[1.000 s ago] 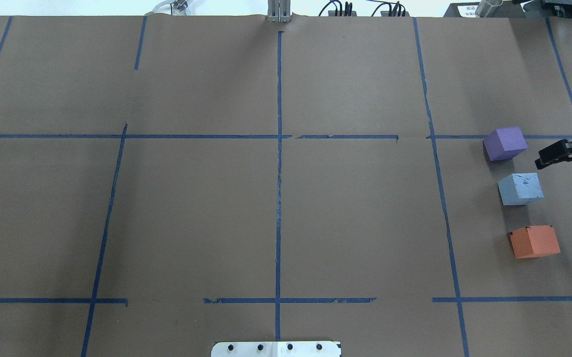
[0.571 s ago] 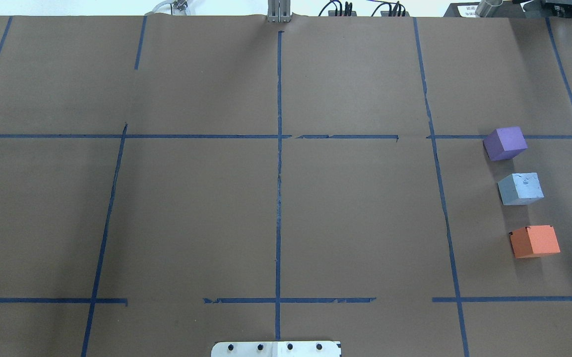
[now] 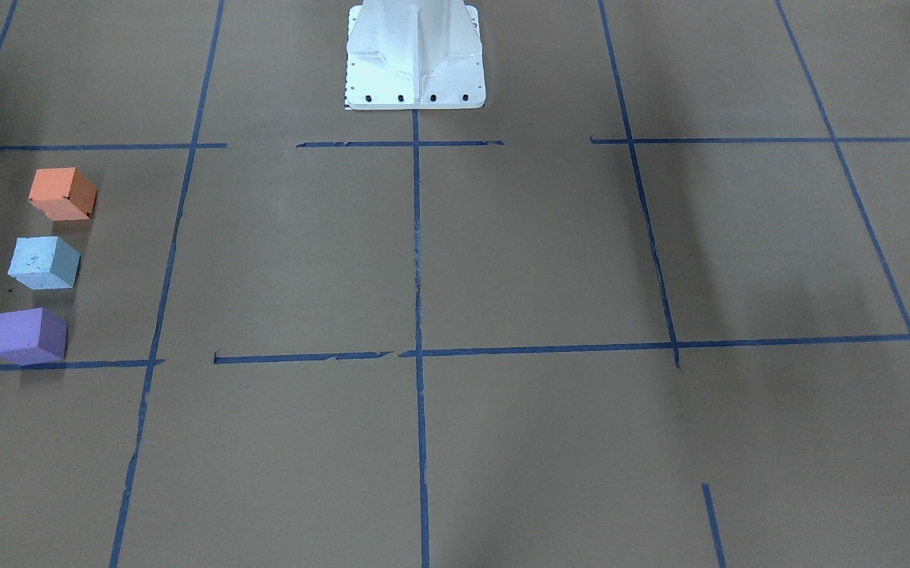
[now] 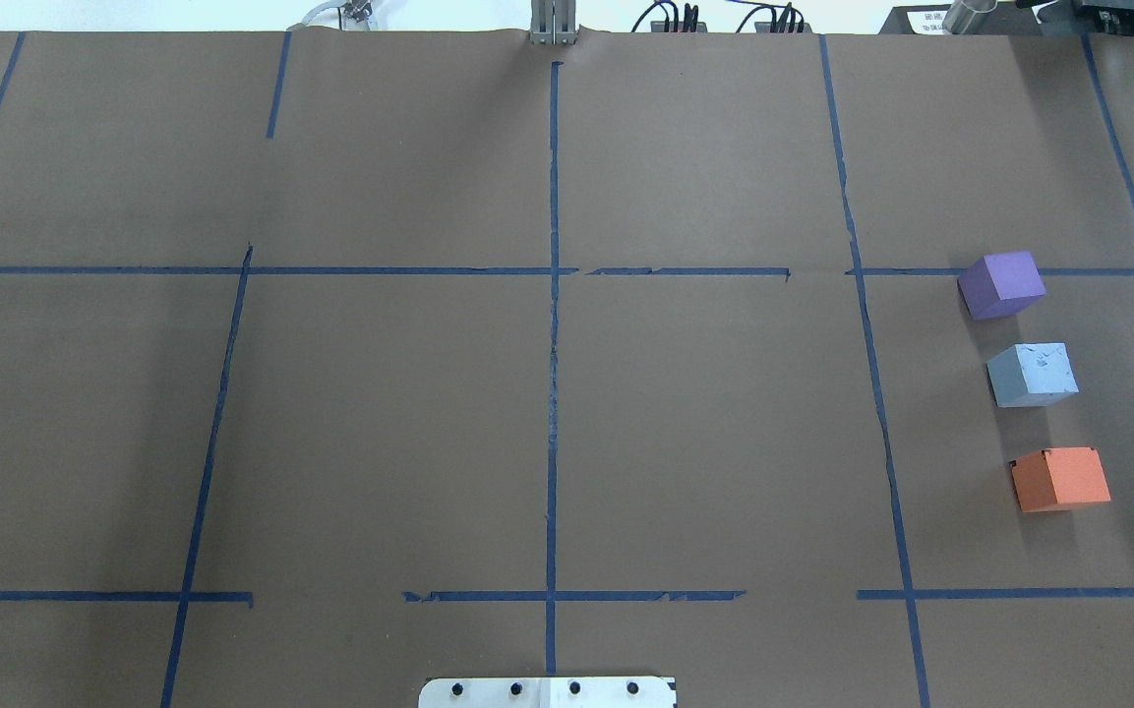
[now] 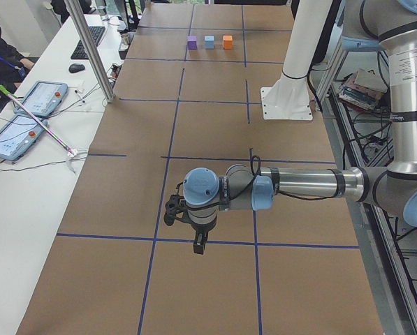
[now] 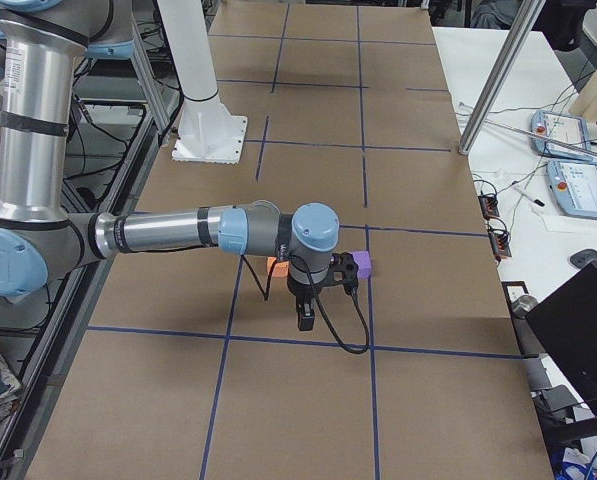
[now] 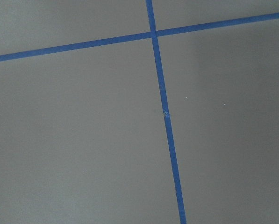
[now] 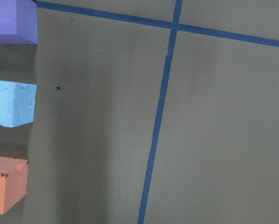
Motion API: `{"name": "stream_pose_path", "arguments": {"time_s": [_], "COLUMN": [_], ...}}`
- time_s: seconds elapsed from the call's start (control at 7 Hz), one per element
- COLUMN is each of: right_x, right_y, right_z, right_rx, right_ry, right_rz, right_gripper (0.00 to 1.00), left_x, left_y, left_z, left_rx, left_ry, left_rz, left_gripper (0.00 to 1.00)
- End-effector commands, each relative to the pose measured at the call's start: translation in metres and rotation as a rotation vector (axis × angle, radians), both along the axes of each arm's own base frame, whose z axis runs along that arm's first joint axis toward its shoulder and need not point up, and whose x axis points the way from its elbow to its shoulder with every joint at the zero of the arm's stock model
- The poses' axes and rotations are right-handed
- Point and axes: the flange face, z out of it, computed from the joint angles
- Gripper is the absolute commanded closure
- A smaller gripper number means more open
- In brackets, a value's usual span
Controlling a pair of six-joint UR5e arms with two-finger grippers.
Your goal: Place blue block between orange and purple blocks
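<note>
The purple block [image 4: 1002,283], the light blue block [image 4: 1032,374] and the orange block [image 4: 1060,478] stand in a row on the table's right side, blue in the middle with gaps on both sides. The right wrist view shows purple [image 8: 13,21], blue [image 8: 12,102] and orange [image 8: 7,184] at its left edge. My right gripper [image 6: 305,318] shows only in the exterior right view, hanging beside the row. My left gripper [image 5: 198,246] shows only in the exterior left view, far from the blocks. I cannot tell whether either is open or shut.
The white robot base [image 4: 547,692] sits at the near table edge. Blue tape lines [image 4: 554,324] divide the brown paper. A side table with tablets [image 5: 26,115], a metal post [image 5: 89,49] and a seated person [image 5: 2,42] are beyond the far edge.
The right gripper, beside the purple block at the overhead view's right edge one second ago, has left that view. The three blocks have not moved.
</note>
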Motion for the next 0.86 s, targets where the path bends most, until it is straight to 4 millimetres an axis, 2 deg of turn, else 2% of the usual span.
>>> {"name": "stream_pose_path", "arguments": {"time_s": [0.0,0.71], "right_x": [0.0002,0.0001], "right_y": [0.0011,0.0002], "right_z": [0.0009,-0.0007], "right_rx": [-0.002,0.003], "right_ry": [0.0,-0.002], "right_rz": [-0.001,-0.001], "right_gripper": [0.0,0.0], "left_x": [-0.0002,-0.0002], "left_y": [0.0017,0.0058], "left_z": [0.0031,0.0094], "left_rx": [-0.009,-0.029], "left_ry": [-0.007,-0.008], "left_rz": [0.0,0.001], "left_gripper": [0.0,0.0]}}
